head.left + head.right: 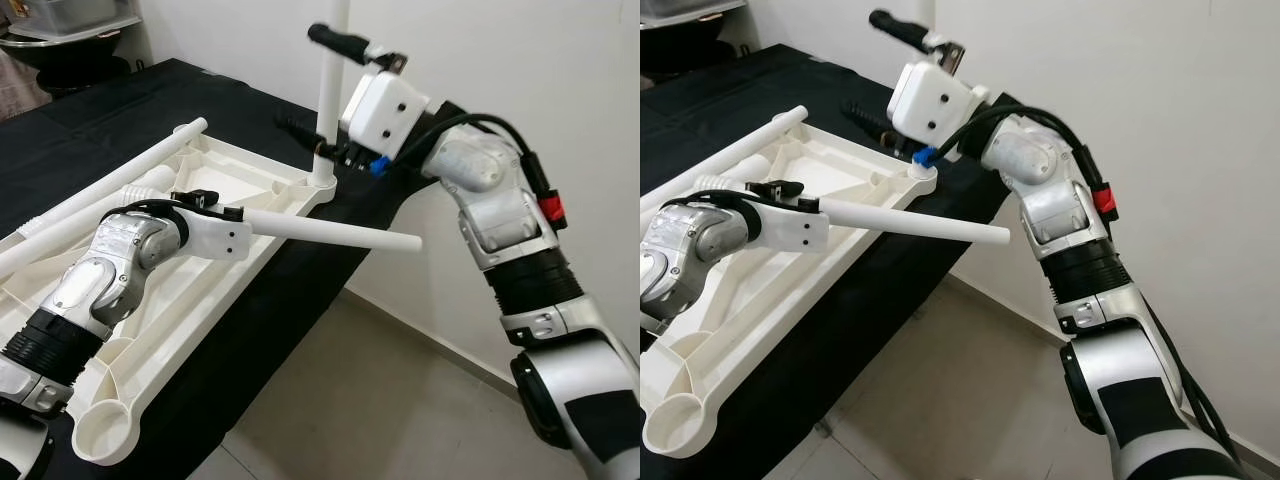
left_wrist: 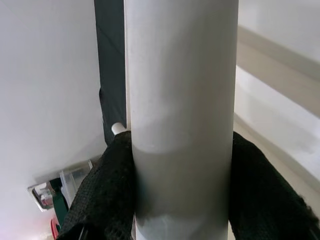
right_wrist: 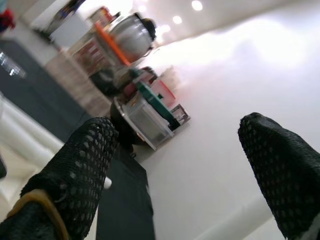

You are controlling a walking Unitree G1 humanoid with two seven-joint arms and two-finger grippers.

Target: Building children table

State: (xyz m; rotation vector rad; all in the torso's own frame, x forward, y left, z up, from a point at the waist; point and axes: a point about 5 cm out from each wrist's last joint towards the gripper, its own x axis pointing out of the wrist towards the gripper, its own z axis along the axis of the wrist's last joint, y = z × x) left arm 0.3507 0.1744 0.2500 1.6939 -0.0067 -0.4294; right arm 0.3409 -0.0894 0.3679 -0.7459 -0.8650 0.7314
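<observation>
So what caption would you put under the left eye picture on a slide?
Left gripper holds a white table leg level over the upturned white tabletop; open right gripper flanks the upright leg socketed in its corner.

Even, bright indoor light filled both head views, mostly sharp, with soft shadows under the white tabletop (image 1: 215, 190). The right wrist view was blown out by ceiling lamps (image 3: 196, 5); the background was blurred.
</observation>
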